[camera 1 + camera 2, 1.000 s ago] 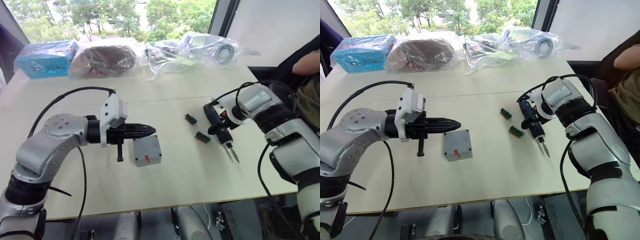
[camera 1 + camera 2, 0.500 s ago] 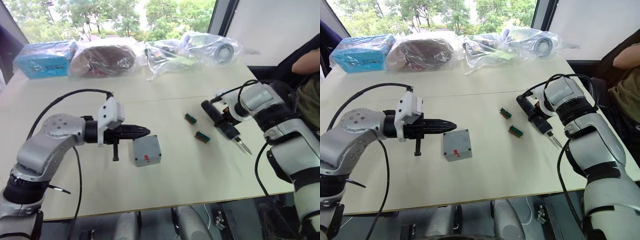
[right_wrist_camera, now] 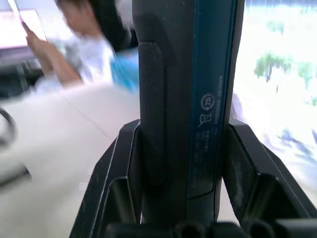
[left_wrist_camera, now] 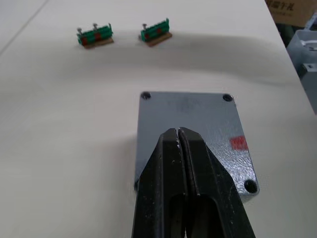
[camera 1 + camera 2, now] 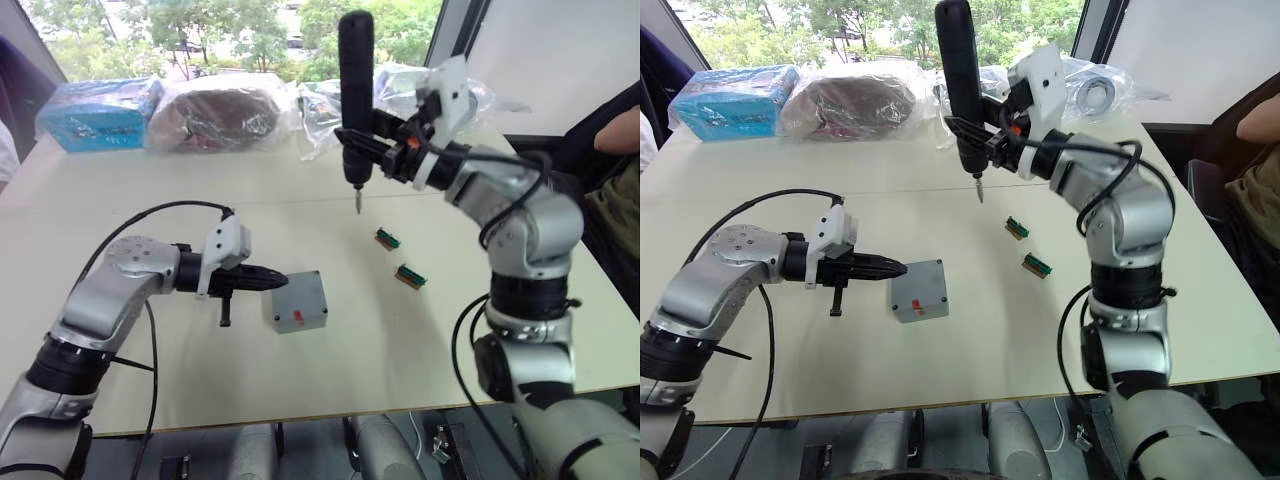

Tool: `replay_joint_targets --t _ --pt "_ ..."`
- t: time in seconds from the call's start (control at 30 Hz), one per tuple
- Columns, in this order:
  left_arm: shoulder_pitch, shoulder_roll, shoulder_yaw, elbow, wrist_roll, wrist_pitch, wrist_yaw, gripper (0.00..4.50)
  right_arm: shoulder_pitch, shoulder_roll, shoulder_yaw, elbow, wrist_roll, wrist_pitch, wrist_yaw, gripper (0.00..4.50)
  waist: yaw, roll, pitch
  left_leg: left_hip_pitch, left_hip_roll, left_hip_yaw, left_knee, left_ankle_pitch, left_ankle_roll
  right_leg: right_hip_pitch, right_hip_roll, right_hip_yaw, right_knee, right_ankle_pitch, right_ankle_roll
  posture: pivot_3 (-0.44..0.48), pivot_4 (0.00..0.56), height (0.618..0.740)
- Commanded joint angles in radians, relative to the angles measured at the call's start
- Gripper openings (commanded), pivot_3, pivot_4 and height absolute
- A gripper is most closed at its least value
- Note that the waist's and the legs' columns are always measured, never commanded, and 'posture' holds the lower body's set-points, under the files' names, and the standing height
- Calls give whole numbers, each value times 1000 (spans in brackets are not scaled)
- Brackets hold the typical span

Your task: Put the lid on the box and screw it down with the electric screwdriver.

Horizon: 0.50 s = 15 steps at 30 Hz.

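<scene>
While the right gripper (image 5: 385, 140) has swung the dark blue-black pen-shaped electric screwdriver (image 5: 354, 95) up from low by the table, it now grips it tight, upright, bit down. The left gripper (image 5: 270, 282), fingers together, hovers above the small square grey box (image 5: 297, 301) just past its tips. The flat grey lid (image 4: 193, 139) looks on, so screwing seems next.

One box (image 5: 297, 301), one electric screwdriver (image 5: 354, 95), two green connector blocks (image 5: 387, 238), two grippers (image 5: 277, 281)
</scene>
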Motion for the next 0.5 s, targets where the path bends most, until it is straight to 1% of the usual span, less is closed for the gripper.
replay_joint_targets --t 0.03,0.1,0.23,0.5 --pt "-15 -21 -46 20 52 -30 -5 0 90 75 -10 -160 106 -76 -14 1621 2 0 0 0 0 0 0 0 0 0 0 0 0 0 0 0 150 740" --pt "-9 -32 -73 45 84 -51 -7 0 144 102 23 -210 120 -86 -23 1621 -1 0 0 1 0 0 0 0 0 0 1 0 1 0 0 0 150 740" --pt "-3 -41 -103 79 137 -95 -7 0 200 118 62 -253 146 -79 -45 1621 -14 0 0 2 1 -1 -1 0 0 0 2 0 4 0 0 0 150 740" --pt "4 -43 -105 100 165 -126 -4 0 242 122 110 -266 165 -90 -73 1621 -16 1 -1 7 1 -1 -1 0 0 5 2 0 4 0 0 0 150 740"
